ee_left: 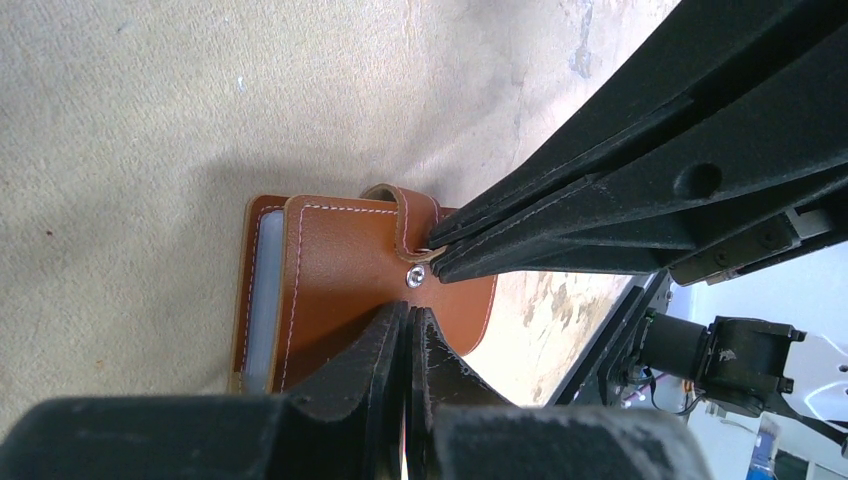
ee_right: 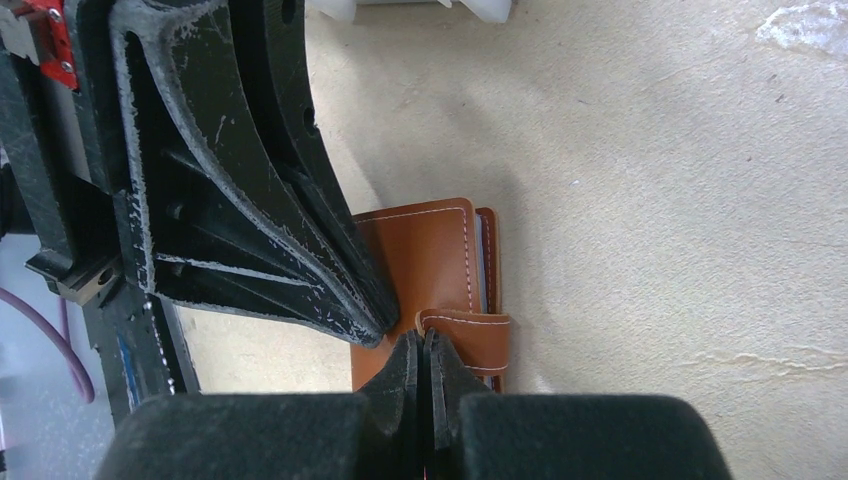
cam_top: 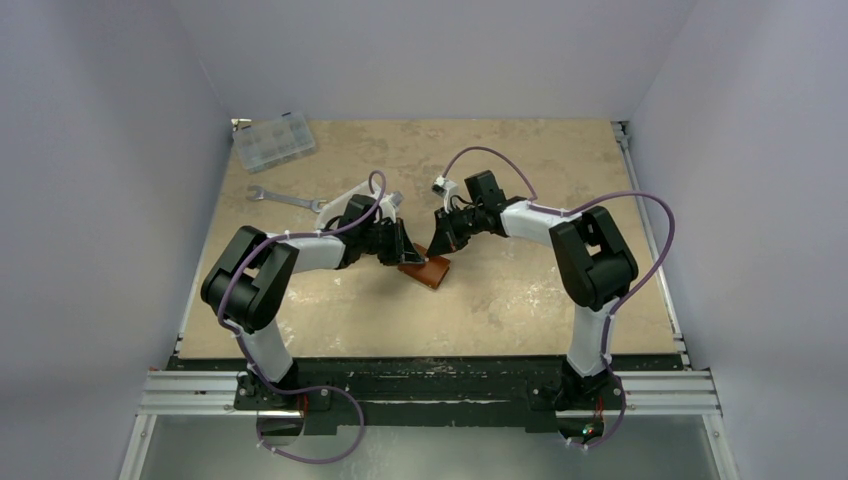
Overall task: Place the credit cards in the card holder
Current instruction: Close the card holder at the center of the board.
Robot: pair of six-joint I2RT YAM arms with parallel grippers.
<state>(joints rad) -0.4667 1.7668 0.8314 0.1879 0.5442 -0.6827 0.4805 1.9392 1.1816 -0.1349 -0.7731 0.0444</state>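
The brown leather card holder (cam_top: pixel 428 271) lies folded shut on the table between both arms. My left gripper (cam_top: pixel 404 252) is shut, and in the left wrist view its tips (ee_left: pixel 409 312) rest on the cover (ee_left: pixel 340 270) just below the round snap stud (ee_left: pixel 414 275). My right gripper (cam_top: pixel 437 243) is shut too. Its tips (ee_right: pixel 422 338) meet the free end of the closing strap (ee_right: pixel 470 335), which stands off the stud; whether they pinch it I cannot tell. A pale edge (ee_left: pixel 262 300) shows between the covers. No credit cards are in view.
A clear compartmented box (cam_top: pixel 272 142) stands at the far left corner. A silver wrench (cam_top: pixel 285 198) lies near it. A white flat thing (cam_top: pixel 352 195) shows partly behind the left arm. Walls close in the table on three sides.
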